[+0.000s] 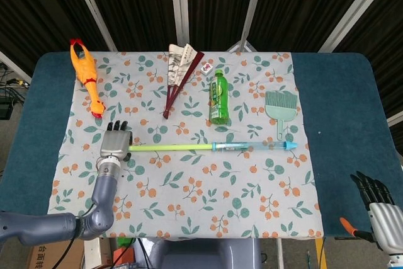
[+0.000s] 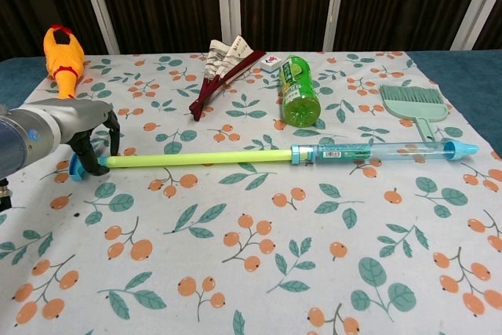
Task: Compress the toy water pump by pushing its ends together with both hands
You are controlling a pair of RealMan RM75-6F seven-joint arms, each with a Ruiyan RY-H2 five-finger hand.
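Yellow-green plastic runs across the middle of the cloth: the toy water pump (image 1: 211, 147) lies flat, its long rod reaching toward nine o'clock and its clear blue barrel and nozzle pointing to three o'clock. From the chest view I see the pump (image 2: 267, 155) fully drawn out, with the blue end cap at its nine o'clock tip.

My left hand (image 1: 115, 143) sits right at that cap. In the chest view the left hand (image 2: 92, 140) has its dark fingers (image 2: 114, 132) curled downward around the cap, the tips near the cloth on both sides of it; I cannot tell whether they actually press on the plastic. My right hand (image 1: 379, 205) is well apart from the pump, down at the five o'clock corner over the bare blue table (image 1: 352, 118), fingers straight, slightly apart and holding nothing.

Just beyond the barrel, toward twelve o'clock, a green bottle (image 1: 218, 97) lies on its side. At about two o'clock from the pump's middle a small teal brush (image 1: 281, 109) rests with its handle end close to the nozzle. A folded fan (image 1: 178, 74) lies at eleven o'clock, with a small white tile (image 1: 205, 67) beside it. A rubber chicken (image 1: 87, 76) stretches along the ten o'clock edge of the floral cloth (image 1: 189, 206).
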